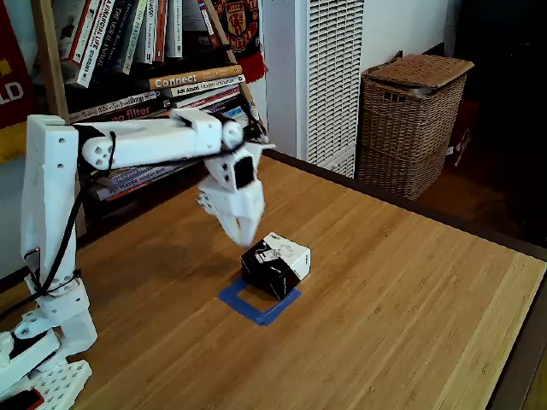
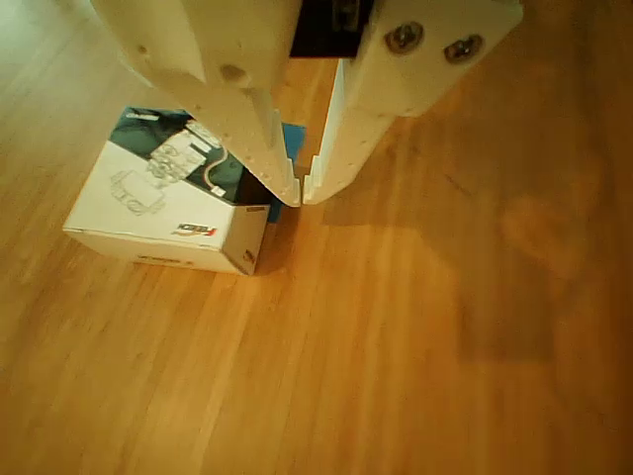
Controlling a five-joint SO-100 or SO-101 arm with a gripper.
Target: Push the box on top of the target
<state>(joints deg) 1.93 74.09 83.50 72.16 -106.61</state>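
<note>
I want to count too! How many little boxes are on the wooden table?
1. The small black cardboard box with a white printed top sits mid-table, partly covering the blue tape square outline, just below the white gripper. None seem hidden.

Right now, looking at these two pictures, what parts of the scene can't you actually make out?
- Target: in the fixed view the box covers its far part; in the other view a finger hides nearly all of it.
- Box print: too small in the fixed view.
- Gripper: top cut off by the other view's edge.
- Wicker basket: contents hidden by its lid.
</note>
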